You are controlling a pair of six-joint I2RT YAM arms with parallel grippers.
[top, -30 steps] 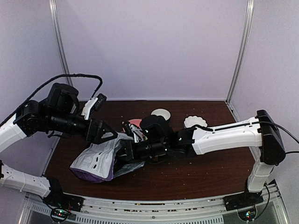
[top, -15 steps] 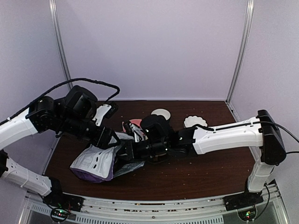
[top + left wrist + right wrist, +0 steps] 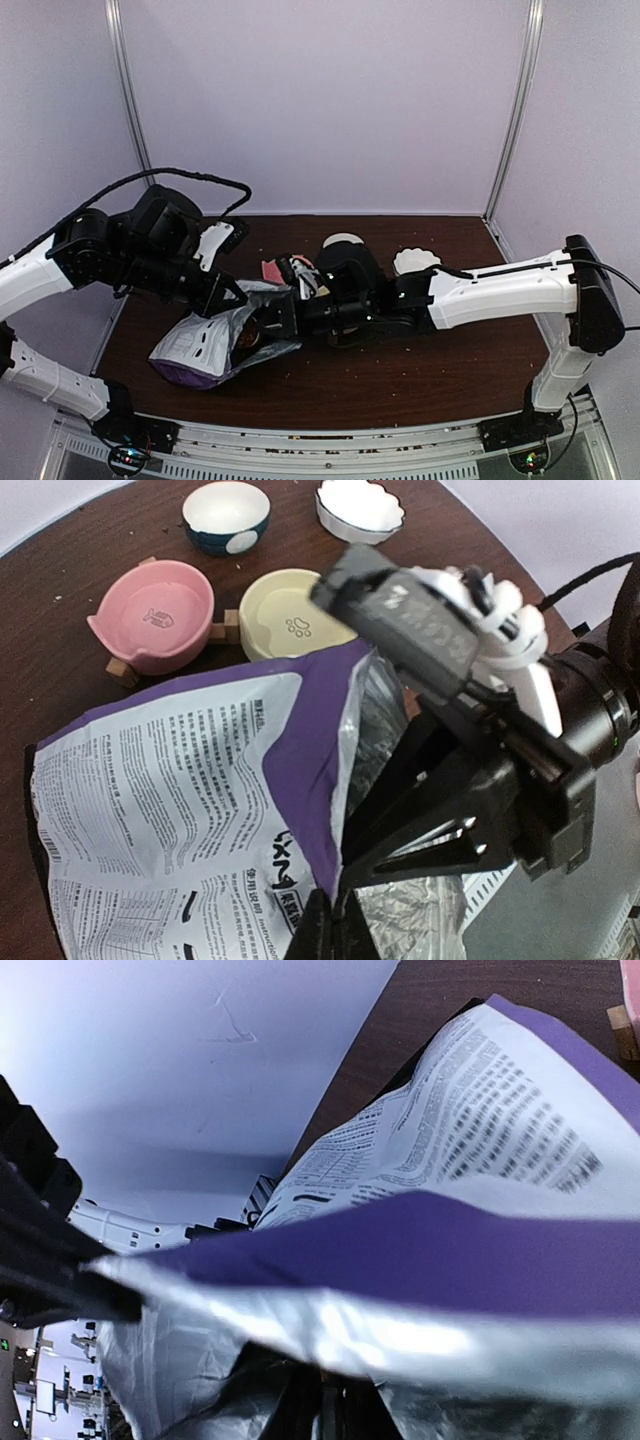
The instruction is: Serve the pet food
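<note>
The purple-and-white bag [image 3: 195, 345] lies on its side at the table's left front, mouth toward the right. My left gripper [image 3: 335, 935] is shut on the purple upper lip of the bag [image 3: 170, 800] and holds it raised. My right gripper [image 3: 335, 1410] reaches into the mouth from the right. Its fingers are pressed together on the crinkled foil lower lip under the bag's [image 3: 480, 1140] upper flap. From above, the left gripper [image 3: 228, 300] and right gripper [image 3: 270, 322] meet at the mouth. The pet food is partly visible inside the bag.
Behind the bag stand a pink bowl [image 3: 155, 610] and a yellow bowl [image 3: 290, 625] on wooden blocks. Farther back are a dark blue bowl [image 3: 226, 515] and a white scalloped bowl [image 3: 360, 505]. Crumbs dot the brown table [image 3: 430, 370]. Enclosure walls stand on three sides.
My left gripper came down to the bag's mouth and went from open to shut on its upper lip, and the mouth now gapes wider. The right gripper stayed shut and shifted slightly right.
</note>
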